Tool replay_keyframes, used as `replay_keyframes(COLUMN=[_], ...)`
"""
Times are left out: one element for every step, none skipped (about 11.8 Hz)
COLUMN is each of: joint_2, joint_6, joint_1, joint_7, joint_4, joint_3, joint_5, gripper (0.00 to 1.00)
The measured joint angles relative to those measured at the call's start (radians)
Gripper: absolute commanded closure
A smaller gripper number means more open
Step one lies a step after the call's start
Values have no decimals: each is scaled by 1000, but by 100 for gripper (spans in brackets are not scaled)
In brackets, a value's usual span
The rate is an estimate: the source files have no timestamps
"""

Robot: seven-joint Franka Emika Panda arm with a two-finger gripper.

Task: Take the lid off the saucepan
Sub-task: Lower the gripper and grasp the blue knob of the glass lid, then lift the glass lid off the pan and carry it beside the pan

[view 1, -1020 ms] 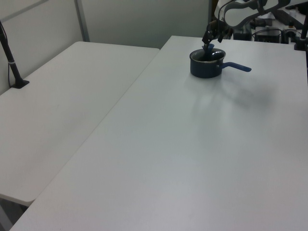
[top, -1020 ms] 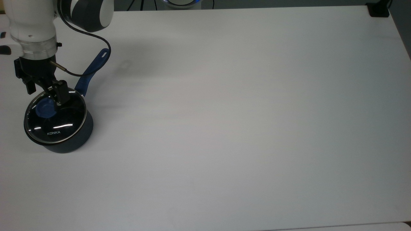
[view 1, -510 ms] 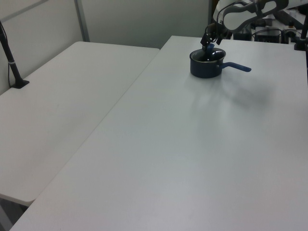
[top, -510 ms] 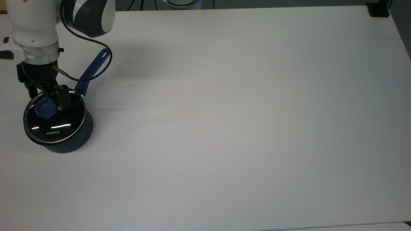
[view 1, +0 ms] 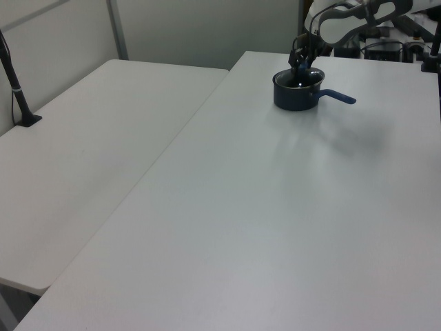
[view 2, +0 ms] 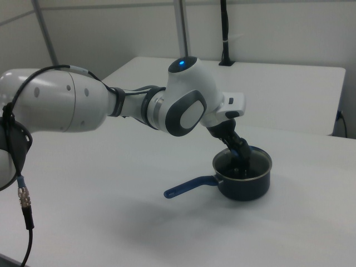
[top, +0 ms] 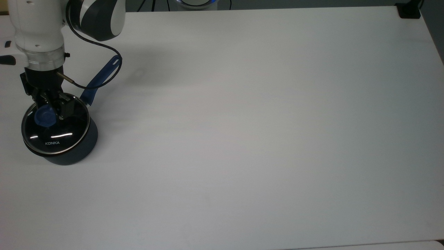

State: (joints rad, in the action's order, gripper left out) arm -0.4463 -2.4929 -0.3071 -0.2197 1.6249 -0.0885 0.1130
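1. At the far left of the top view, I am looking at the gripper, which is hanging down over the pan; the fingers are standing either side of the knob, one at each flank. They are already pinching it.
2. Just below, at the lower left of the top view, the lid is sitting on the pan, its rim resting all round and the white lettering facing the frame's bottom.
3. To the right of the gripper, the handle is reaching up and right across the table, with the cable looping over it.
4. I am judging the lid as stiff, fairly weighty glass, slick and breakable, so the knob is the only sensible hold.
5. In the right view, at centre right, the gripper is reaching into the pan's mouth; I am planning a firm squeeze and a straight lift, since a tilt could let the lid slide.
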Motion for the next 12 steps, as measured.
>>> replay_keyframes(joint_2=[0, 0, 0, 2, 9, 25, 51, 86, 134, 194, 265, 340], joint_6=[0, 0, 0, 0, 0, 0, 12, 55, 128, 205, 263, 288], joint_1=[0, 0, 0, 2, 6, 12, 16, 23, 30, 41, 60, 89], joint_7=[0, 0, 0, 0, 0, 0, 0, 5, 22, 47, 65, 78], joint_4=[0, 0, -1, -3, -6, -7, -6, -4, 6, 36, 98, 188], joint_3=[0, 0, 0, 0, 2, 6, 17, 34, 61, 91, 122, 144], joint_5=[0, 0, 0, 0, 0, 0, 0, 0, 0, 0, -1, -16], gripper=[58, 58, 58, 58, 58, 58, 58, 58, 58, 58, 58, 58])
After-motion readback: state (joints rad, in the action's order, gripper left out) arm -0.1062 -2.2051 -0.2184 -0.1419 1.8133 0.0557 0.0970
